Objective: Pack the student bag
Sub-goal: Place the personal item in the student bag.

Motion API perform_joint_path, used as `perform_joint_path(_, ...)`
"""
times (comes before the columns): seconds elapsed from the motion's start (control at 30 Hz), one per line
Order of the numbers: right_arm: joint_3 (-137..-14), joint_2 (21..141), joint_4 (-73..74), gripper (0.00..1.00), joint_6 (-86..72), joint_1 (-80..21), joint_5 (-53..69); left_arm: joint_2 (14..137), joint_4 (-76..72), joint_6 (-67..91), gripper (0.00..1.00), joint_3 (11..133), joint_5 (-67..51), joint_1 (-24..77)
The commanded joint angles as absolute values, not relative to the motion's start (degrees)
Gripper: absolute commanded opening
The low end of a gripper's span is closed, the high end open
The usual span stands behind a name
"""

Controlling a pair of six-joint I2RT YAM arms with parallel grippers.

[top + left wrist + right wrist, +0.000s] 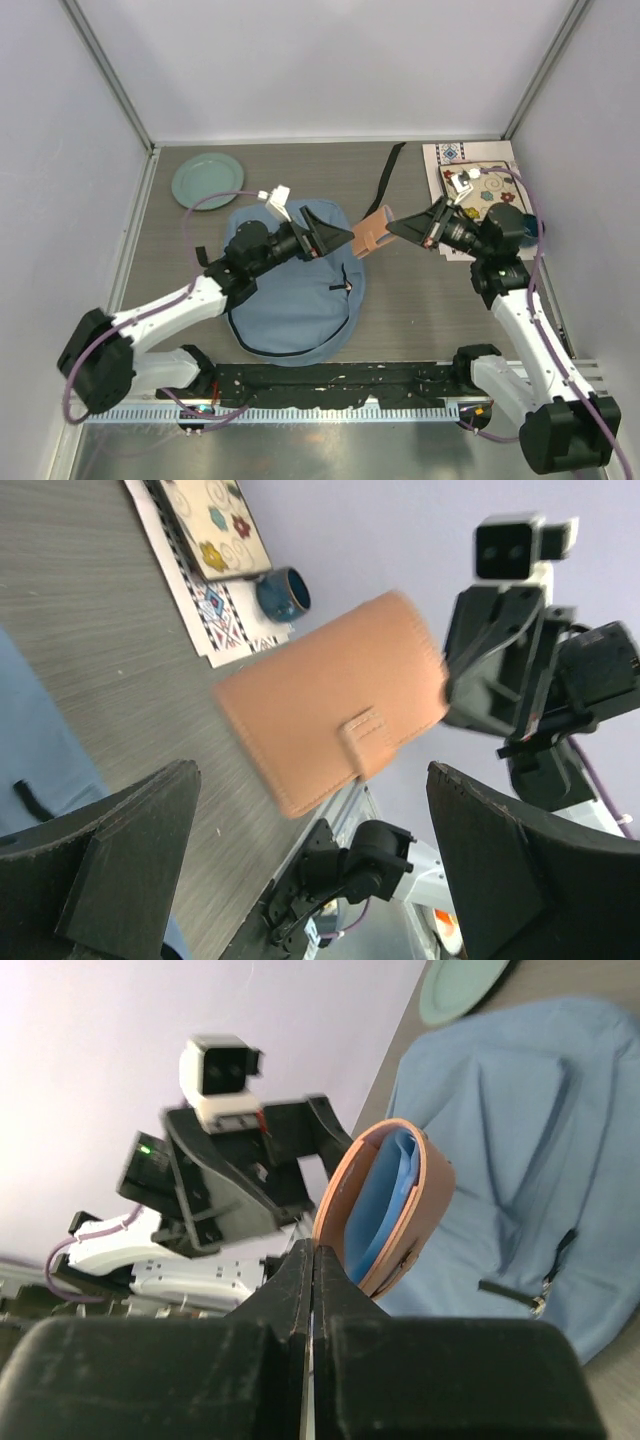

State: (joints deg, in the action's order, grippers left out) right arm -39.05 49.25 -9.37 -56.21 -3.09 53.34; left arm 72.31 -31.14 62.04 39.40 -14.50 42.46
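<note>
The student bag (290, 300), light blue-grey, lies flat on the table under my left arm; it also fills the right of the right wrist view (520, 1130). A tan leather wallet (370, 232) with a snap tab hangs in the air above the bag's right edge. My right gripper (397, 230) is shut on one edge of it, the tips (313, 1252) pinching the tan flap while the wallet (395, 1200) gapes, showing a blue lining. My left gripper (335, 237) faces the wallet (330, 705) from the left, open (310, 775), with nothing between its fingers.
A green plate (207, 180) sits at the back left. A patterned mat (480, 185) with a decorated board and a dark blue cup (283, 592) lies at the back right. A black strap (385, 180) trails from the bag toward the back wall.
</note>
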Motion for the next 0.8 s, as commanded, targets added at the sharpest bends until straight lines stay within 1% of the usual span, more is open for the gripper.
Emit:
perform_joint_path(0.0, -38.9, 51.7, -9.8, 0.01, -53.4, -13.9, 45.8, 59.5, -12.2, 54.9, 0.99, 39.9, -1.5, 42.3)
perform_joint_path(0.03, -38.5, 52.1, -9.9, 0.01, -53.8, -16.1, 43.5, 55.5, -9.1, 54.1, 1.0, 39.9, 0.4, 42.2)
perform_joint_path(0.07, -37.3, 52.5, -10.4, 0.01, -54.5, -17.5, 39.9, 53.9, -5.9, 53.3, 1.0, 40.1, 4.6, 42.3)
perform_joint_path(0.1, -36.3, 53.3, -11.9, 0.01, -55.3, -19.5, 38.3, 52.4, -0.2, 52.7, 1.0, 40.6, 5.8, 42.2)
perform_joint_path(0.2, -32.4, 54.7, -12.0, 0.01, -57.7, -20.4, 35.2, 48.7, 7.4, 52.0, 0.99, 40.6, 7.6, 42.3)
perform_joint_path(0.27, -29.1, 56.7, -10.3, 0.01, -58.1, -20.6, 34.6, 48.6, 9.1, 52.8, 1.0, 40.1, 6.9, 42.3)
perform_joint_path(0.37, -23.6, 57.7, -7.9, 0.01, -57.7, -20.7, 33.9, 50.7, 7.5, 55.7, 1.0, 37.3, 2.3, 42.4)
perform_joint_path(0.47, -18.7, 56.9, -6.3, 0.01, -56.6, -20.7, 32.4, 53.2, 4.9, 57.5, 1.0, 35.1, 0.7, 44.2)
perform_joint_path(0.63, -17.1, 57.0, -1.9, 0.02, -53.1, -20.7, 29.3, 61.1, 4.7, 57.0, 1.0, 36.9, 0.2, 48.0)
perform_joint_path(0.67, -16.9, 57.1, -1.8, 0.03, -52.7, -20.7, 29.2, 62.4, 4.7, 56.8, 1.0, 38.2, 0.2, 48.5)
perform_joint_path(0.7, -16.9, 57.2, -2.2, 0.07, -52.4, -20.7, 29.0, 64.6, 4.7, 56.6, 1.0, 38.9, 0.2, 49.1)
perform_joint_path(0.77, -16.9, 57.7, -2.7, 0.11, -51.7, -20.7, 28.9, 66.8, 4.6, 56.1, 1.0, 40.7, 0.2, 50.5)
